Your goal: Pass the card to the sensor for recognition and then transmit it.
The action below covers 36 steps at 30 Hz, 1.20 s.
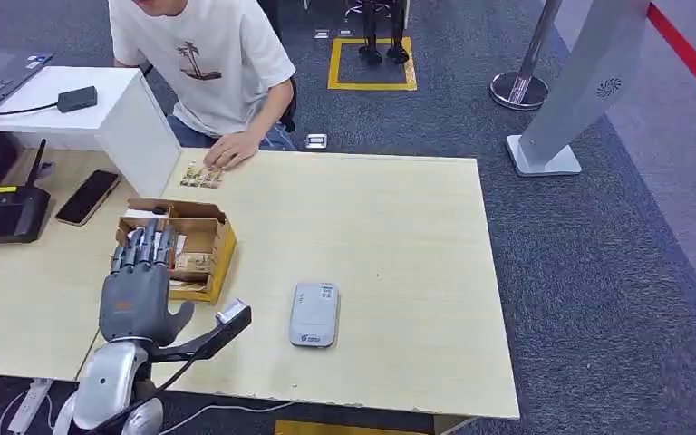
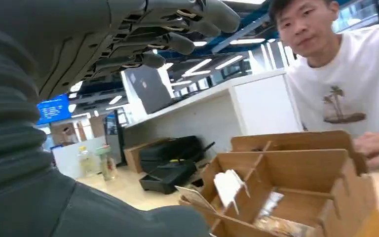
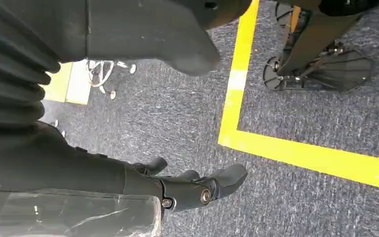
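Your left hand's fingers are spread and empty, stretched over the near edge of the cardboard box where the cards lie. You're at the pick step, I judge: lower the fingers into the compartment and pinch one card, then carry it toward the grey sensor at 3 o'clock of the left hand. The right hand hangs over the floor, fingers loosely curled on nothing.
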Tool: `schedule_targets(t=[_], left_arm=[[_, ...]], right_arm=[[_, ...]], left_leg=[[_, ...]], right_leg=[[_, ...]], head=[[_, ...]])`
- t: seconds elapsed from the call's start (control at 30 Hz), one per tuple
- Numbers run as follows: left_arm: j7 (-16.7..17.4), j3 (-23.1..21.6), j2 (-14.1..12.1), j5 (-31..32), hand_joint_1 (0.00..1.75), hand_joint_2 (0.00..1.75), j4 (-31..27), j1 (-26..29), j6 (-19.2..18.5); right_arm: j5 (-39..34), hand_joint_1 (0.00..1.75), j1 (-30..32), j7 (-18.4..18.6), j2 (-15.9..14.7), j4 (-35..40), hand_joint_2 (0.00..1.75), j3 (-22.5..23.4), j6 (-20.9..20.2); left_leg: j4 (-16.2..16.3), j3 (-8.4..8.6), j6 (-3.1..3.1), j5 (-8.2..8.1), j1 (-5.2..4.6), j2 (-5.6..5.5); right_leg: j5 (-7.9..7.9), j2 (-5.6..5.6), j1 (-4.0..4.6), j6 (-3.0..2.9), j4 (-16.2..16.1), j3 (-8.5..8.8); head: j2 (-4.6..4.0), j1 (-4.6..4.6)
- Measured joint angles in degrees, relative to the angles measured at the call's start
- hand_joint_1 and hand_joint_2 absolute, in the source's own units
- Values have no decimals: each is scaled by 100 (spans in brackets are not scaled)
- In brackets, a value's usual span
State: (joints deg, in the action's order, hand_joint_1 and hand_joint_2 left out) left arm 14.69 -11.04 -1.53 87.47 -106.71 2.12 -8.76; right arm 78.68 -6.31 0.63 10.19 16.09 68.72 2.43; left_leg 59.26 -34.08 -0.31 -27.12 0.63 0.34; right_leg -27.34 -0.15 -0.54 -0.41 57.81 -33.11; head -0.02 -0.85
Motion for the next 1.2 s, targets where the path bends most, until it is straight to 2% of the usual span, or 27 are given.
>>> schedule_targets(t=[0.33, 0.7, 0.87, 0.97, 1.1, 1.2], left_arm=[[-109, 367, -48, -2, 0, 175, 13, -91, -4], [-177, 703, -55, 0, 0, 175, 319, -341, -4], [-335, 846, -50, -2, 0, 175, 470, -420, -9], [-431, 903, -26, 0, 0, 175, 544, -482, -105], [-588, 986, 44, -2, 0, 175, 739, -514, -488], [-616, 999, 66, 0, 0, 175, 907, -509, -522]], right_arm=[[77, 0, -1, 0, 2, 0, 0, -13, 0], [149, 0, -2, 42, 2, 0, 0, -77, 0], [190, 0, -2, 39, 2, 0, 0, -118, -11], [186, 0, -2, 17, 2, 0, 0, -120, -18], [186, 0, -4, 15, 2, 0, 0, -120, -20], [188, 0, -6, 15, 2, 0, 0, -120, -22]], left_leg=[[1, 0, 0, 1, -1, 0], [1, 1, 0, 1, 0, 1], [1, 0, 0, 1, 0, 0], [1, 0, 0, 1, -1, 0], [1, 0, 0, 1, -1, 0], [1, 0, 0, 1, -1, 0]], right_leg=[[1, 0, 0, 0, 0, 0], [1, 1, 0, 0, 0, 0], [1, 0, 0, 0, 0, 0], [1, 1, 0, 0, 0, 0], [1, 1, -1, 0, 0, 1], [1, 0, -1, 0, 0, 1]], head=[[0, 2], [0, 0], [0, 0], [0, 0], [0, 0], [0, 0]])
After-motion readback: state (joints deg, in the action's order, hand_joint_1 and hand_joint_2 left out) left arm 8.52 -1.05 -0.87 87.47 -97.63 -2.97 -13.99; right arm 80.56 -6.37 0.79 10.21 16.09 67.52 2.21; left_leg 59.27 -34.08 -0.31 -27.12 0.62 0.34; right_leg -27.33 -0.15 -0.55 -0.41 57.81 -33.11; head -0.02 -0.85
